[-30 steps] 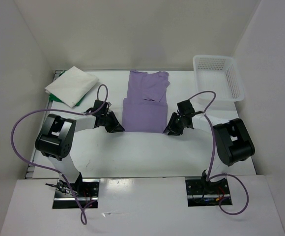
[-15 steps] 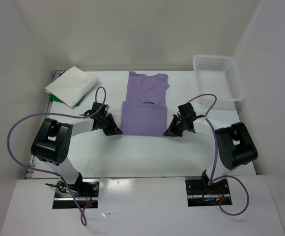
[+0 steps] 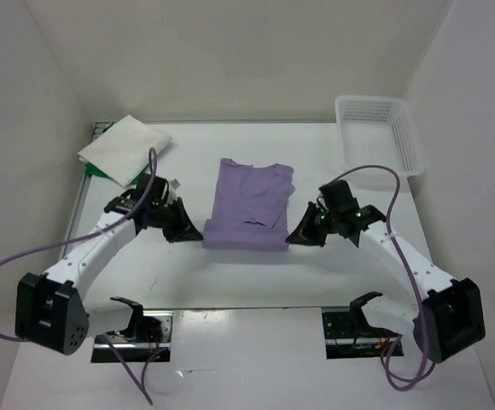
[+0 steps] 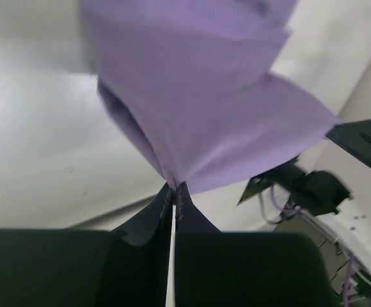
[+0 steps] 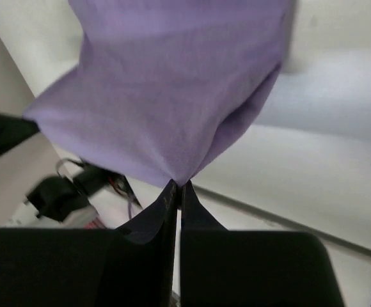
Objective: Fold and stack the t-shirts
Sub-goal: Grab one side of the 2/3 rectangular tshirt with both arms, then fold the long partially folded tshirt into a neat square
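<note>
Seen from above, the purple shirt point(image 3: 249, 201) lies partly folded in the middle of the table point(image 3: 230, 278), with its near edge spanning the gap between the two arms. The left gripper point(image 3: 189, 232) is at the shirt's near left corner and the right gripper point(image 3: 297, 237) at its near right corner. From this height the fingertips are too small to show how they stand.

The wrist views settle that. In the left wrist view the two dark fingers are pressed together, with a tuck of purple cloth pinched at their tips. The shirt fans out from the pinch in layered folds, lifted clear of the white table below. The right wrist view mirrors this: the fingers are closed tight on the other corner, and the cloth spreads up and away from them.

Only the top view shows the rest of the scene. A folded white shirt point(image 3: 124, 147) sits at the far left corner on top of the green shirt point(image 3: 95, 170), which shows only as slivers at its edge. A white basket point(image 3: 375, 102) stands at the far right corner, well apart from the purple shirt.
</note>
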Motion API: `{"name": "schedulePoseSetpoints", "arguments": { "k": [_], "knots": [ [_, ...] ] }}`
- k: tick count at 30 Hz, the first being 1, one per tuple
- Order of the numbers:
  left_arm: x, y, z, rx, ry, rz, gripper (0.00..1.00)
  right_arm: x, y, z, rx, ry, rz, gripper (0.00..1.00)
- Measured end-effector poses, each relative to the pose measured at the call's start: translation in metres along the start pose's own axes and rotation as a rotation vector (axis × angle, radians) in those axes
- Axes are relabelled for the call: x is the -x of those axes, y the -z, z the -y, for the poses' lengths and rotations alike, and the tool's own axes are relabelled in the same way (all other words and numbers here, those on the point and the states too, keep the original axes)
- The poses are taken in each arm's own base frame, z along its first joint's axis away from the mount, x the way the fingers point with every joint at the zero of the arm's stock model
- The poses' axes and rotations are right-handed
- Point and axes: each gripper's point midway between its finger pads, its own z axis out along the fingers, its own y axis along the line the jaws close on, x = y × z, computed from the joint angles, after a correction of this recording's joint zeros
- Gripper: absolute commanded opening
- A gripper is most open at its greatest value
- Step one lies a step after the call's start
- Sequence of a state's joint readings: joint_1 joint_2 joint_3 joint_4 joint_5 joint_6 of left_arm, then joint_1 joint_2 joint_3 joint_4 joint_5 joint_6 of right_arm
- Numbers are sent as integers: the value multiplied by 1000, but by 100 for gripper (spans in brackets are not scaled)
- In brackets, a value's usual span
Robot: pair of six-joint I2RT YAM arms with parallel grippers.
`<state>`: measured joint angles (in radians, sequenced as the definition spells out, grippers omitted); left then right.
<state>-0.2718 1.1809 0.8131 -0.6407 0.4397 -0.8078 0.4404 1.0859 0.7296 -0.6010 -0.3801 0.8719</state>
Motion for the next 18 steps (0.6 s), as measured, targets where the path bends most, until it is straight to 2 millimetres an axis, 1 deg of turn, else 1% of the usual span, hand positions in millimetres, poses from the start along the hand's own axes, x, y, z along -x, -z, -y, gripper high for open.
{"name": "schedulePoseSetpoints", "arguments": {
  "k": [1,2,4,6,8,11,13,16,18],
  "knots": [
    [11,3,10,-12,-4,14,0,17,2,-1,-9,-13,21,0],
    [26,6,22,-29,-13,35,0,31,2,-3,-15,-19,39,0],
    [60,7,45,-60,-35,80,0,69,2,-11,-25,-17,83,0],
    [96,0,65,-89,-60,127,0,104,-3,-18,-27,3,119,0],
    [126,-11,79,-103,-74,160,0,139,-9,-23,-33,22,148,0],
    [167,-38,85,-81,-70,180,0,196,-28,-29,-42,51,186,0],
    [193,-61,85,-66,-69,190,0,228,-44,-27,-55,66,207,0],
    [225,-94,80,-38,-57,204,0,262,-63,-23,-71,74,223,0],
    [240,-111,77,-25,-44,209,0,280,-75,-20,-74,79,230,0]
  ]
}}
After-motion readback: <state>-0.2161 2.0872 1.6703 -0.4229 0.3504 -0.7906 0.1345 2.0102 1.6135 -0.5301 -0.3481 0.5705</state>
